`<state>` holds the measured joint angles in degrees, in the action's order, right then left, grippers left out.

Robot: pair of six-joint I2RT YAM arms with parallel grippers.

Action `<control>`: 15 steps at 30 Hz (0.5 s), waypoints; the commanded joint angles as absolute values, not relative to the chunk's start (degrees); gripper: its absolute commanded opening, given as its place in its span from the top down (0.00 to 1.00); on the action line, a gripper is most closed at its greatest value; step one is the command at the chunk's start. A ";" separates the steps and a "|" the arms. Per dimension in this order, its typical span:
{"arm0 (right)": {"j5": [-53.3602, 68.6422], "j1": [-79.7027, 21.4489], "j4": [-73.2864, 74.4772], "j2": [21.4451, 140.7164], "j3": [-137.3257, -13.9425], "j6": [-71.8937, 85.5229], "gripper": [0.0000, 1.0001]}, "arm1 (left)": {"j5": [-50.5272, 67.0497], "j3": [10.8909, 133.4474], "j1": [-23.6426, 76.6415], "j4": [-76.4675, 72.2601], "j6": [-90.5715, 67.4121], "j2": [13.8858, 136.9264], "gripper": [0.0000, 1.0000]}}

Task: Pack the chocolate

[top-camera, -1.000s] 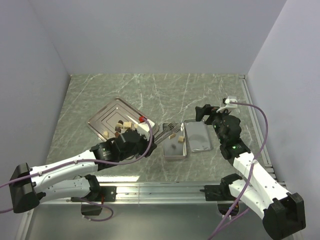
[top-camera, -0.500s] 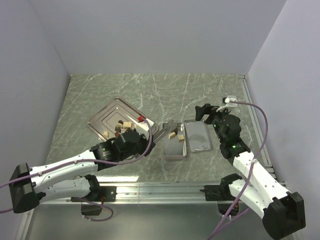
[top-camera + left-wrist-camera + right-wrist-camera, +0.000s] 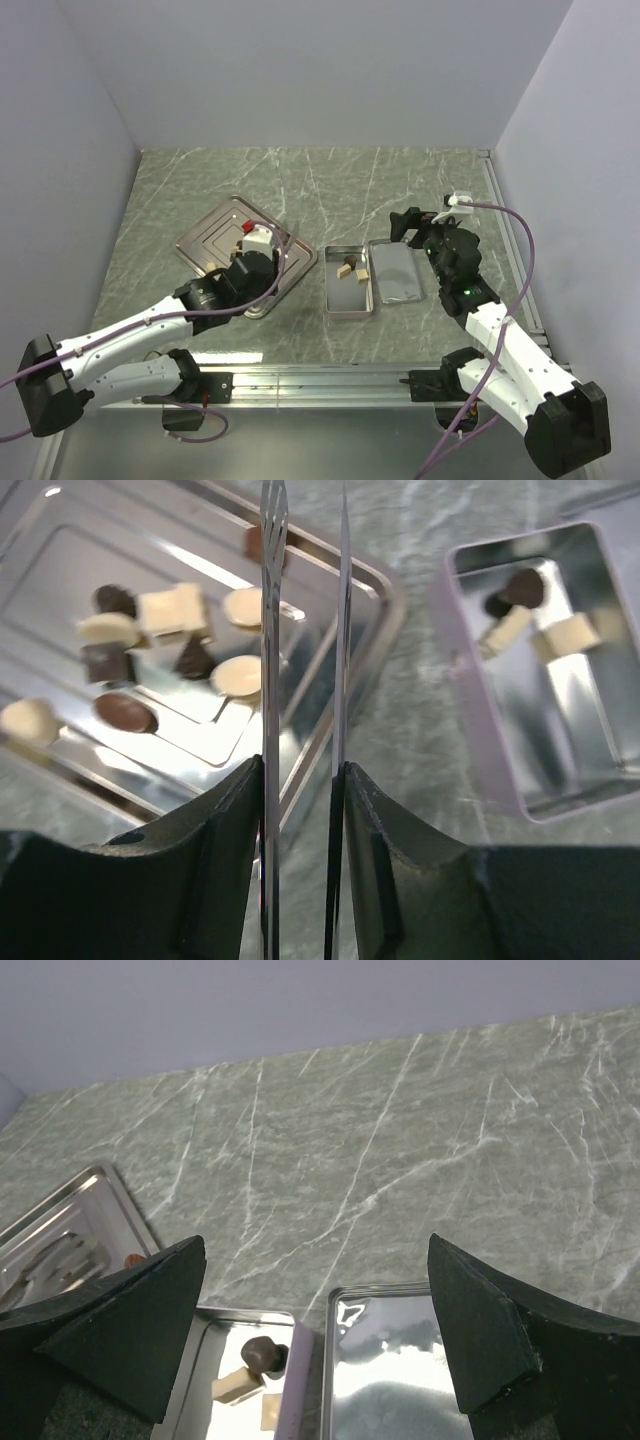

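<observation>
The left gripper (image 3: 303, 780) was seen clamped on a pair of thin tweezers (image 3: 268, 630), whose tips stood slightly apart with nothing between them, over the rim of the ridged tray (image 3: 385, 590). Most of the chocolate (image 3: 170, 610) was found lying on that tray, and a few pieces were seen in the open tin (image 3: 455, 660) beside it. The right gripper (image 3: 315, 1290) was held spread wide above the tin and the lid (image 3: 400, 1360) lying just beside it

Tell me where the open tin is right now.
In the top view the tin sits near mid-table, between the steel tray on its left and its lid lying close on its right, with a few chocolates inside.
</observation>
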<state>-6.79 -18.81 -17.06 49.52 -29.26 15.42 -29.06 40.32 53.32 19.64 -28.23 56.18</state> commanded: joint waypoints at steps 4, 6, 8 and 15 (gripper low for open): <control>-6.68 -18.72 -18.02 49.66 -32.17 14.68 0.02 | -38.41 44.21 52.65 27.16 -35.86 56.69 0.56; -6.68 -18.72 -18.02 49.66 -32.17 14.68 0.02 | -37.27 44.12 51.95 27.42 -35.77 57.21 0.54; -6.68 -18.72 -18.02 49.57 -32.08 14.68 0.02 | -36.92 44.03 50.81 28.29 -36.03 58.44 0.54; -6.68 -18.72 -17.93 49.57 -32.17 14.68 0.02 | -34.98 44.38 49.66 28.30 -35.86 61.17 0.52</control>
